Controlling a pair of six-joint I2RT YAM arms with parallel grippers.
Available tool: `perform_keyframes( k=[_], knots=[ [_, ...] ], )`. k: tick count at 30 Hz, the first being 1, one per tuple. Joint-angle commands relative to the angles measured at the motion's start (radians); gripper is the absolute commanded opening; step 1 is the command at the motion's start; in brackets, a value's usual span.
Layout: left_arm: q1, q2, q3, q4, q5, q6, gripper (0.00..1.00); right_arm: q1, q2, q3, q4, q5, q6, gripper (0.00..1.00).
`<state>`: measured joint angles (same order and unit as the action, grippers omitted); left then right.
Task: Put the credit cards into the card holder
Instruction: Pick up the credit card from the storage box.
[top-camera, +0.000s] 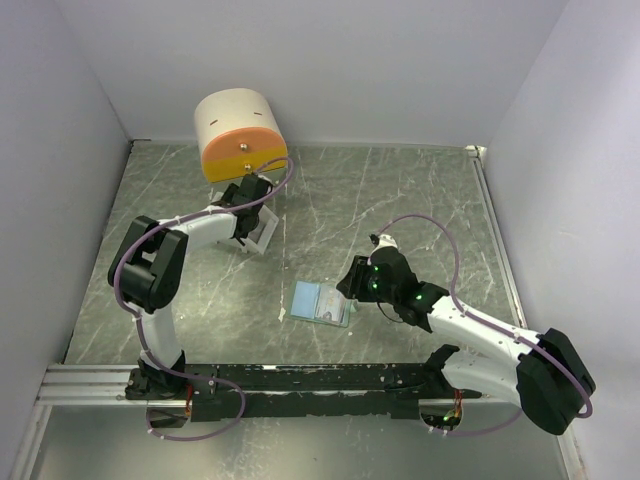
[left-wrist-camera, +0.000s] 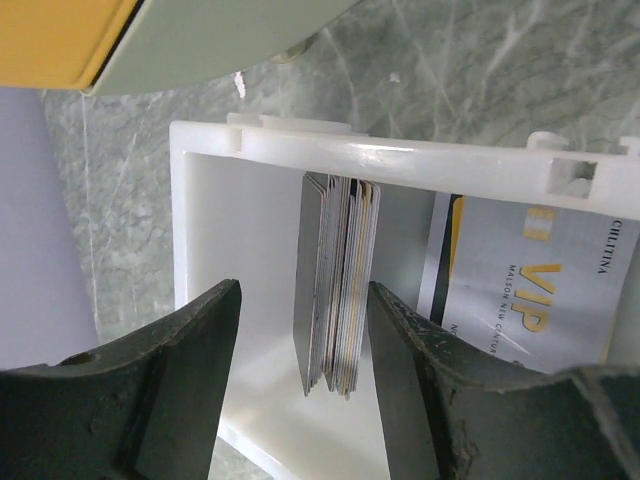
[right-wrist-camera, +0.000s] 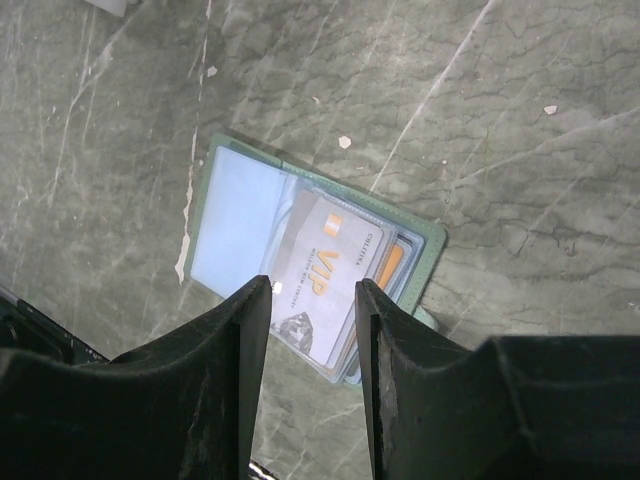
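Note:
The card holder (top-camera: 320, 302) lies open on the table, grey-green outside and pale blue inside (right-wrist-camera: 235, 220). A grey VIP card (right-wrist-camera: 328, 262) sits in its right half, over an orange card (right-wrist-camera: 392, 262). My right gripper (right-wrist-camera: 313, 320) is open and empty just above the holder's right edge; it also shows in the top view (top-camera: 356, 281). My left gripper (left-wrist-camera: 305, 380) is open inside the white box (left-wrist-camera: 400, 160), its fingers either side of a stack of credit cards (left-wrist-camera: 338, 285) standing on edge. Another VIP card (left-wrist-camera: 530, 290) leans in the box to the right.
The big cream cylinder with orange and yellow drawers (top-camera: 238, 135) stands at the back left, just behind the white box (top-camera: 264, 232). Grey walls enclose the marbled table on three sides. A black rail (top-camera: 300, 380) runs along the near edge.

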<state>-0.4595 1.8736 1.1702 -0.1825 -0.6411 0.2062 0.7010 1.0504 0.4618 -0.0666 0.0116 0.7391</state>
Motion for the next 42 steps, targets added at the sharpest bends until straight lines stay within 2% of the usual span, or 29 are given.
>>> perform_keyframes(
  k=[1,11,18,27,30,35,42],
  knots=[
    [0.01,-0.012,0.006,0.034,-0.088,0.004,0.64,-0.007,-0.011,-0.006,-0.009,0.008,-0.018,0.4],
    [0.01,-0.02,-0.006,0.056,-0.087,0.029,0.62,-0.009,-0.001,0.0,-0.006,0.0,-0.015,0.4],
    [0.012,-0.019,-0.007,0.062,-0.087,0.039,0.53,-0.01,-0.003,-0.001,-0.015,0.001,-0.017,0.4],
    [0.016,0.005,0.004,0.061,-0.109,0.045,0.5,-0.011,-0.015,0.003,-0.03,0.011,-0.022,0.4],
    [0.015,0.004,0.004,0.066,-0.132,0.044,0.5,-0.013,-0.014,0.005,-0.032,0.011,-0.024,0.4],
    [0.015,-0.007,-0.005,0.088,-0.16,0.054,0.55,-0.015,-0.003,0.006,-0.024,0.003,-0.023,0.4],
    [0.015,0.007,-0.007,0.1,-0.162,0.067,0.5,-0.015,0.011,0.008,-0.018,-0.005,-0.023,0.4]
  ],
)
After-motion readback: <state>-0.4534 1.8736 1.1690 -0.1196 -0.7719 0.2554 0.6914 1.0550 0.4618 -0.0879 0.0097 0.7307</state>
